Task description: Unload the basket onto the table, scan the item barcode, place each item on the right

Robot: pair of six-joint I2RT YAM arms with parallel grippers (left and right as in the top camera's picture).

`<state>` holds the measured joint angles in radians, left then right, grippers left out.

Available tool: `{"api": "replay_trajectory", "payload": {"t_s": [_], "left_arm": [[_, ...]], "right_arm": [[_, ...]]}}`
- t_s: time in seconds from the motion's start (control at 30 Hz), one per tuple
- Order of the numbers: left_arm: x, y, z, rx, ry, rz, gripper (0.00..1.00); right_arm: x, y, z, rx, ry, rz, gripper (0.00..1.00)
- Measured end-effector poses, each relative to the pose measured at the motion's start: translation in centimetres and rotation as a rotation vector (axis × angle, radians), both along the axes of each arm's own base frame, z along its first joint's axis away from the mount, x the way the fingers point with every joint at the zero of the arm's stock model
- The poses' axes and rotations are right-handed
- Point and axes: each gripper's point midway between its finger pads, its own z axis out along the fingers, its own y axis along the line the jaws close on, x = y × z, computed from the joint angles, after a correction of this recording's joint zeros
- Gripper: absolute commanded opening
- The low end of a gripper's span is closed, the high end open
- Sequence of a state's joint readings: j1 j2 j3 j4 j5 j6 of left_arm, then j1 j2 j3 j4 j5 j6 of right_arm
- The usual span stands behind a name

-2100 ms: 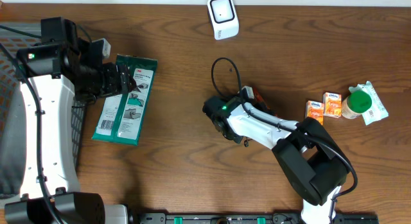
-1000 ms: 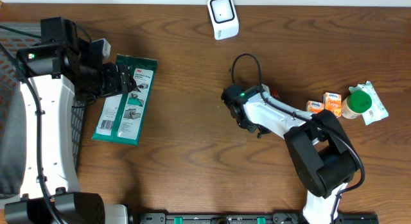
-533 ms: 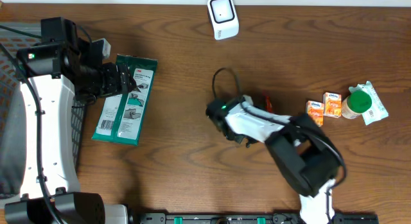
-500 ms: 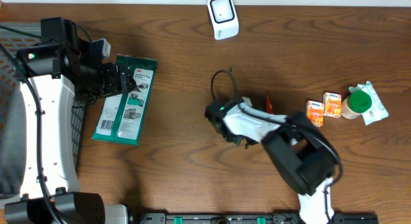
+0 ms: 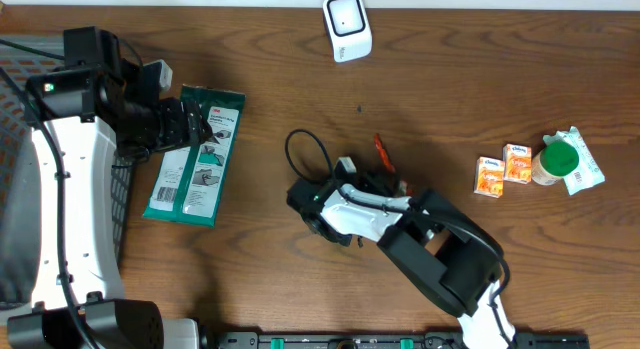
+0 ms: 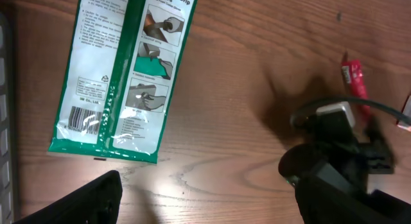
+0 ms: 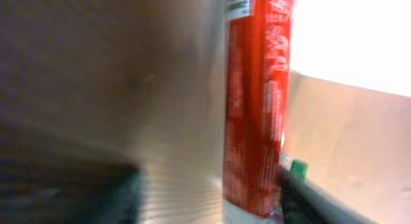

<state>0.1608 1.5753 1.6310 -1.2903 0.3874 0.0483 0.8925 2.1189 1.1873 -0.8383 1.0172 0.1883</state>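
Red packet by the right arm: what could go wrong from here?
The red packet shows at the tips of the jaws of the right arm and the wrist view is blurred, so the hold is unclear; it may slip. Its barcode seems to sit at one end, and the scanner stands well away: a scan could miss.

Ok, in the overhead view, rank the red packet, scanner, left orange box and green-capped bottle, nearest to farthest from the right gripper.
1. red packet, just beyond the right gripper
2. left orange box, to its right
3. scanner, top edge
4. green-capped bottle, far right
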Motion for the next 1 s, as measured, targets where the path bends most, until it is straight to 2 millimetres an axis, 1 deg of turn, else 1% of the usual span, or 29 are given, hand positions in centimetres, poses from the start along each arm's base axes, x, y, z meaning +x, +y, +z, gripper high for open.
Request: {"api": "replay_trajectory", "payload": {"t_s": [0.1, 0.27, 0.53, 0.6, 0.73, 0.8, 0.87, 0.97, 1.0], "left_arm": [[0.0, 0.0, 0.0, 0.000, 0.000, 0.000, 0.87], [0.0, 0.0, 0.0, 0.000, 0.000, 0.000, 0.87], [0.0, 0.0, 0.0, 0.000, 0.000, 0.000, 0.87], [0.0, 0.0, 0.0, 0.000, 0.000, 0.000, 0.87], [0.0, 0.0, 0.0, 0.000, 0.000, 0.000, 0.87], [0.0, 0.0, 0.0, 0.000, 0.000, 0.000, 0.87], [0.0, 0.0, 0.0, 0.000, 0.000, 0.000, 0.87], [0.0, 0.0, 0.0, 0.000, 0.000, 0.000, 0.87], [0.0, 0.0, 0.0, 0.000, 0.000, 0.000, 0.87]], "right_arm": [[0.6, 1.0, 0.4, 0.055, -0.024, 0.004, 0.77], [0.9, 1.9, 0.3, 0.108, -0.011, -0.001, 0.77], [1.1, 4.2, 0.2, 0.250, 0.044, -0.014, 0.77], [1.0, 4.9, 0.2, 0.318, 0.078, -0.029, 0.75], [0.6, 5.9, -0.2, 0.559, 0.222, -0.106, 0.74], [0.7, 5.8, -0.1, 0.666, 0.281, -0.150, 0.74], [1.2, 5.2, 0.8, 0.796, 0.329, -0.211, 0.73], [2.0, 3.6, 2.6, 0.961, 0.368, -0.296, 0.65], [2.3, 2.8, 3.1, 1.009, 0.379, -0.325, 0.61]]}}
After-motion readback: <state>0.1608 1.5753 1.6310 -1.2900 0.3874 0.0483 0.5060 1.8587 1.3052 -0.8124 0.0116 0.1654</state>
